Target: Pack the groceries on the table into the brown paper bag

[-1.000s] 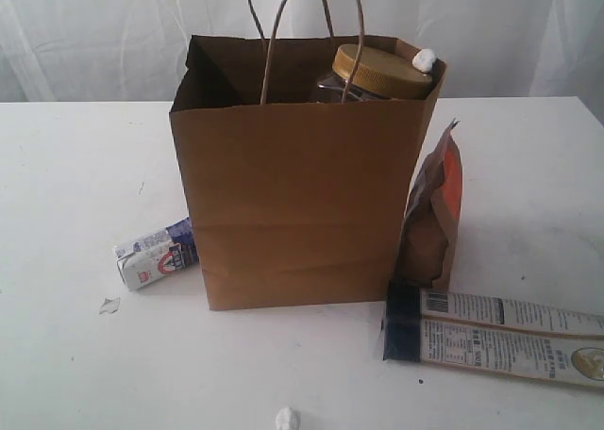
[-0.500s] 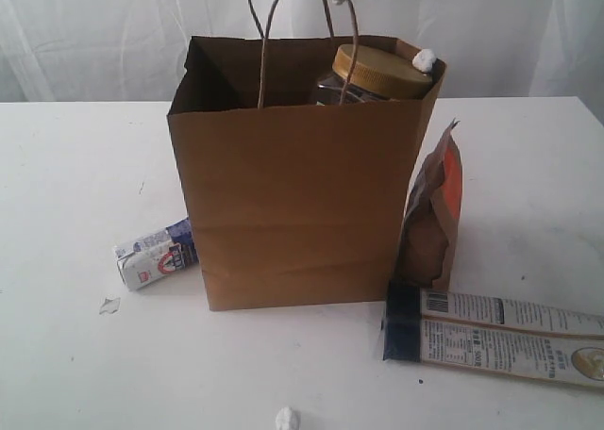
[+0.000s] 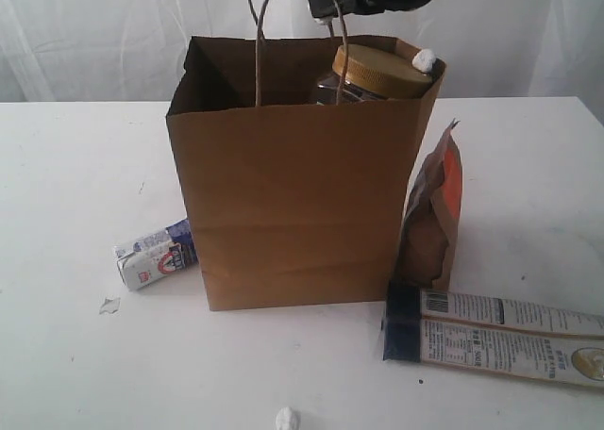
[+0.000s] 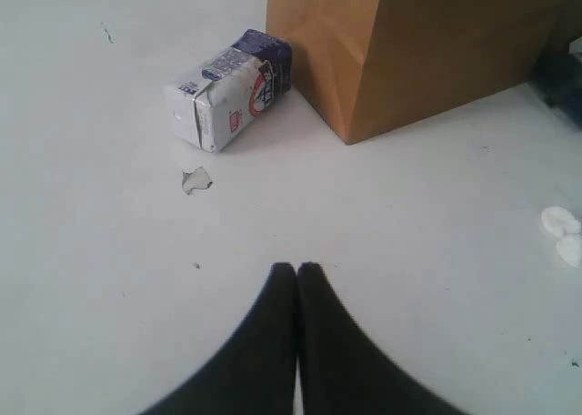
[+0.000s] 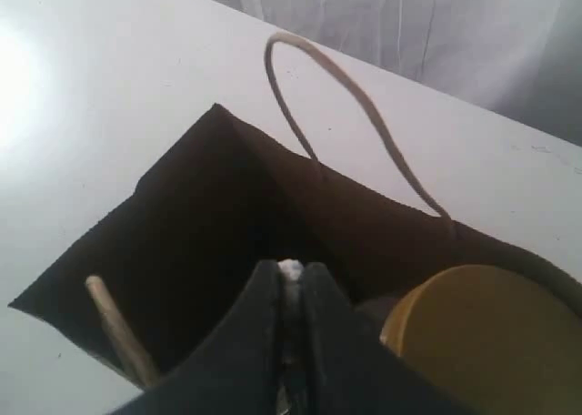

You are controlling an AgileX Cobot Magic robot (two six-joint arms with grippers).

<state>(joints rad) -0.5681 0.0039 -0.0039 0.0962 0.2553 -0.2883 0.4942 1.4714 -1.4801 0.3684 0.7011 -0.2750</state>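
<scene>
The right tool [image 5: 289,271], out of sight a second ago, has come down over the brown paper bag [image 3: 293,204] and is shut beside its near handle [image 3: 258,62]. The gold-lidded clear jar [image 3: 382,70] sits inside the bag, unmoved. The left tool [image 4: 297,271] hovers closed and empty above the table [image 4: 91,251], near the small white-blue carton [image 4: 227,87] lying beside the bag.

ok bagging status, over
Left gripper jaws shut, empty, over table. Right gripper jaws shut above brown paper bag mouth, near its handles. Gold-lidded jar in; small white-blue carton, brown-orange pouch, long white-blue packet outside.
</scene>
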